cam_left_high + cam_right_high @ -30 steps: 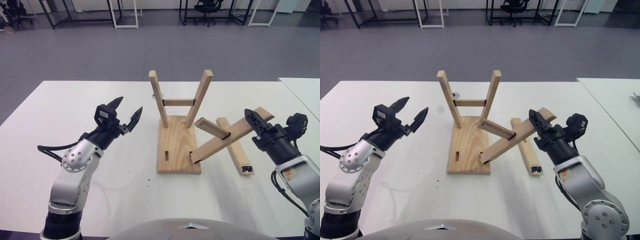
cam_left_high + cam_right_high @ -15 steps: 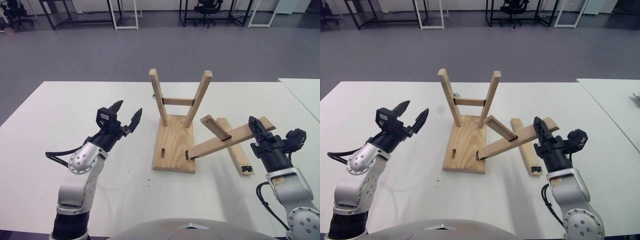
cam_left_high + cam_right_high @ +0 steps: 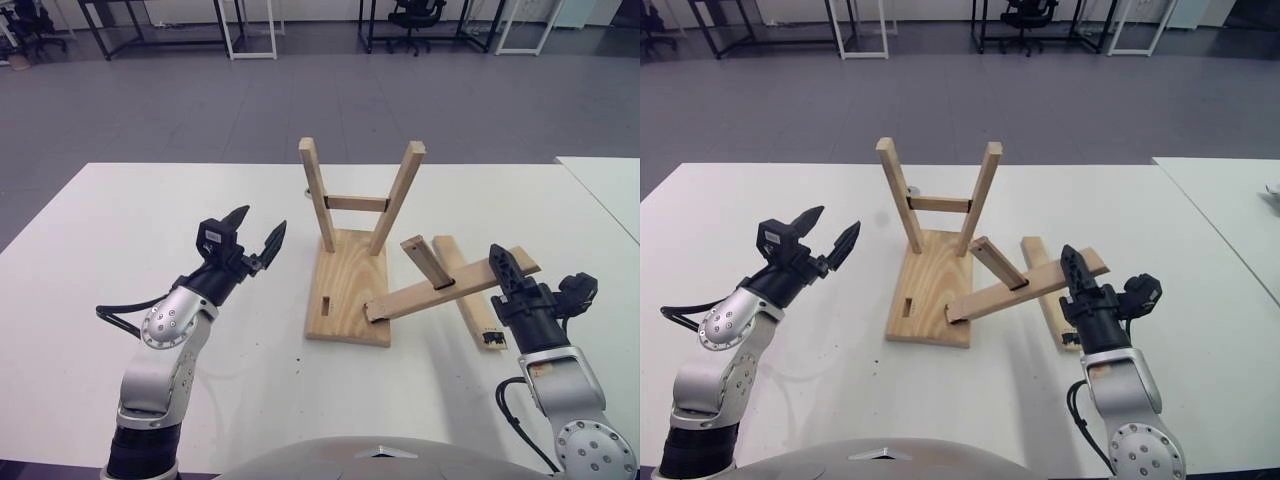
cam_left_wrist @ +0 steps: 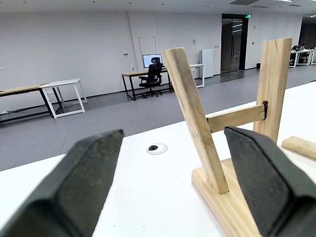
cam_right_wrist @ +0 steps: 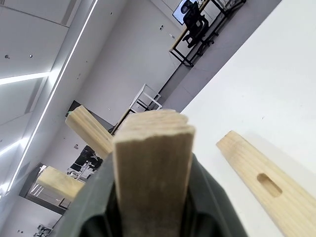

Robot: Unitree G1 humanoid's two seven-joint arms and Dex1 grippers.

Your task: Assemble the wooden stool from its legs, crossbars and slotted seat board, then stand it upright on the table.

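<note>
The right gripper (image 3: 503,272) pinches a loose leg (image 3: 428,294) — its far end touches the seat board (image 3: 343,285) — and the left gripper (image 3: 262,221) hangs spread wide.

Drawn back toward the body and laid flatter: the leg (image 3: 430,293) in the right end effector (image 3: 501,268) (still clamped); seat board (image 3: 345,285) nudged slightly askew.

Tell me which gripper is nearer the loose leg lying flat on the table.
Right. The right gripper, shut on the leg with a crossbar, sits just beside the loose leg. The left gripper hovers open on the other side of the seat board.
</note>
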